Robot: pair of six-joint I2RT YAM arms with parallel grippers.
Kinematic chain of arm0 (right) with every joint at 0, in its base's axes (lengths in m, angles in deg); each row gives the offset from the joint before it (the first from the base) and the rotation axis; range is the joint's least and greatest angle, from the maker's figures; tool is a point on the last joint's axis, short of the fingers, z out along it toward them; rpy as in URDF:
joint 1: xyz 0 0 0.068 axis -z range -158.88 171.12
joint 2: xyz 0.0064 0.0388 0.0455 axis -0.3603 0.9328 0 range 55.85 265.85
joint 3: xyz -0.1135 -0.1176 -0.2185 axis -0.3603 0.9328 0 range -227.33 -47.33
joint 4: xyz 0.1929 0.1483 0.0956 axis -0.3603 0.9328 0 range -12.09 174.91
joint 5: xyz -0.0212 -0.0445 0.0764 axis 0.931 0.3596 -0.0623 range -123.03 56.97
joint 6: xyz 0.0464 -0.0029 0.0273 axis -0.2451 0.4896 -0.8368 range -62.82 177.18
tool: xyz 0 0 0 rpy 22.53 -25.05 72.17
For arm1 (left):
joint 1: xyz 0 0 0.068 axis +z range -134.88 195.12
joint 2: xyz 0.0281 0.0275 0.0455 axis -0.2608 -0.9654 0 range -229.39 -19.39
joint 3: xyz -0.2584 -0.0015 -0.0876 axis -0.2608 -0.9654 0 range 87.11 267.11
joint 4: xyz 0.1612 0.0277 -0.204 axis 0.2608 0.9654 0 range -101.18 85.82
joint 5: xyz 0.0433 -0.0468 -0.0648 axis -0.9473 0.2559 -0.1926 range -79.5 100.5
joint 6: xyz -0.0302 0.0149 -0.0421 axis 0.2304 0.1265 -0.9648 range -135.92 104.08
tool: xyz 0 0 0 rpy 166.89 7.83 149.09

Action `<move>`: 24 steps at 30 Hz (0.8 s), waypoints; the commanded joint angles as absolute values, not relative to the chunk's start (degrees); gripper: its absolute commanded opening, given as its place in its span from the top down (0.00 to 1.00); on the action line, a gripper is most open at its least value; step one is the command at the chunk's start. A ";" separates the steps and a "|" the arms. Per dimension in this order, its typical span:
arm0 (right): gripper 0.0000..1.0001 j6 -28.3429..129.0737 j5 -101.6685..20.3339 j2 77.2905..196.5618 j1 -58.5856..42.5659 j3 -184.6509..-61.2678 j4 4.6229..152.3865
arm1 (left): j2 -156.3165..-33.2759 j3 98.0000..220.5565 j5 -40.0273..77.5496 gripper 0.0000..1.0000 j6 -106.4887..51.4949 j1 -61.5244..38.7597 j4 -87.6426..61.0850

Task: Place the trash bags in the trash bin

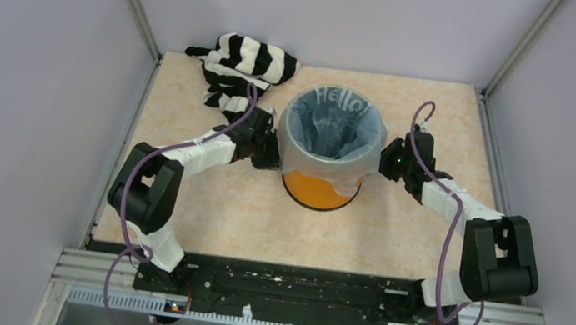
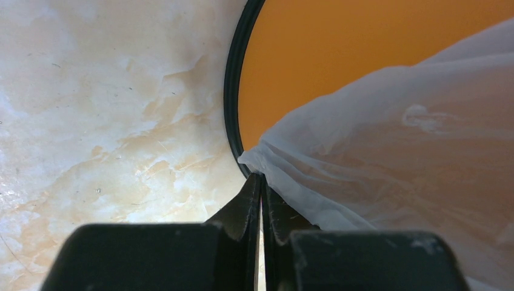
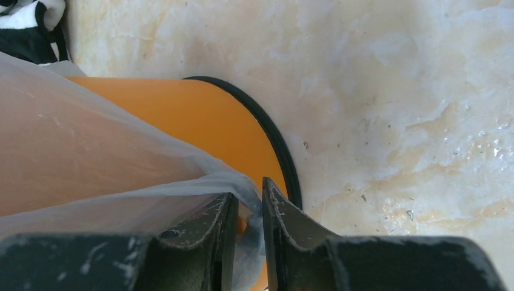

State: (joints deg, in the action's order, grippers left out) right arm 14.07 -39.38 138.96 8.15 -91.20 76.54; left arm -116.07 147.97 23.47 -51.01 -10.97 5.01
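We see the left end effector [image 2: 261, 180] closed down to a hairline slit. Its tips meet at the lowest corner of the bag [image 1: 328, 122], and the hem appears pinched there, low on the left side of the bin [image 1: 319, 192]. The rest of the film spreads up and to the right past its right finger, over the orange wall.

The right end effector [image 3: 250, 195] is narrow but not closed: we see a slim gap between its fingers, with a fold of the bag lying in that gap. We cannot tell whether the fingers press on the film. It sits low on the right side of the bin, beside the black ring at its base.

From above, we find the bin upright on the desk [image 1: 394, 227], directly between the two end effectors. The bag lines the bin, its mouth is open, and its skirt is folded outward over the rim and hangs down the outer wall. The orange wall shows below the skirt. The "Hello" lettering is at the far side of the rim. A striped cloth [image 1: 244, 64] lies at the far left, beyond the left arm.
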 commanded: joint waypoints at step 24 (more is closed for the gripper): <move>0.56 20.14 -42.23 130.54 14.86 -97.55 90.34 | -105.81 147.78 17.20 0.66 -52.24 -10.38 4.93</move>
State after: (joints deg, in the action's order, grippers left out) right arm 18.33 -43.44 132.97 14.11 -93.89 87.60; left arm -107.70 147.95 18.93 -51.93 -10.73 5.16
